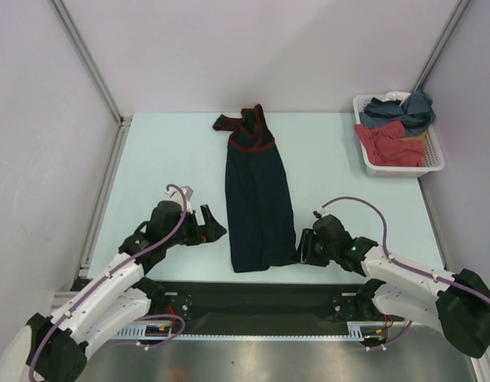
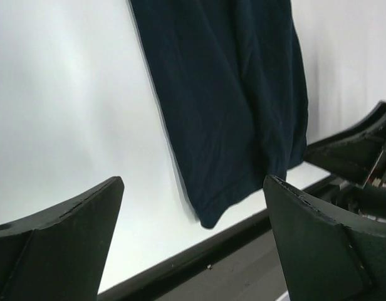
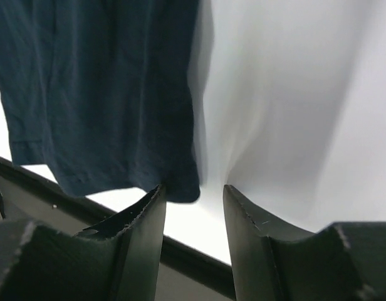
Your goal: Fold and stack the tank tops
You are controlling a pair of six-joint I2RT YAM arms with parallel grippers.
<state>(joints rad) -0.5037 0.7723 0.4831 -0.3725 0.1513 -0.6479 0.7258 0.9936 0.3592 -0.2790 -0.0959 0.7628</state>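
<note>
Top external: the navy tank top (image 1: 257, 199) lies flat as a long narrow strip on the worktop (image 1: 165, 159), red-trimmed neckline at its far end, hem nearest the arm bases. The slate-blue tank top (image 1: 404, 111) sits in the basket (image 1: 436, 165), well off to the right of the navy top's neckline and bunched up with a red garment (image 1: 388, 143). The left tool (image 1: 215, 227) is just left of the navy top's hem and not touching it. The right tool (image 1: 303, 251) is right at the hem's right corner.

Left wrist: the left tool (image 2: 193, 182) is spread wide with nothing in it. The navy tank top (image 2: 230, 94) has its hem's left corner ahead, between the line of the two fingers.

Right wrist: the right tool (image 3: 193, 187) is about half spread. The right hem corner of the navy tank top (image 3: 105, 94) is just off one fingertip, and no cloth is clamped.

Likely step: pinch both hem corners and fold the hem up toward the neckline. To do it well:
- Each tool should go low onto its own corner and take every layer, not just the top one.
- Both should close at the same depth in from the hem.
- Lift evenly so the strip doesn't skew, and lay the hem square on the neckline end.
- The right tool needs a small nudge toward the cloth. The left has more ground to cover.
</note>
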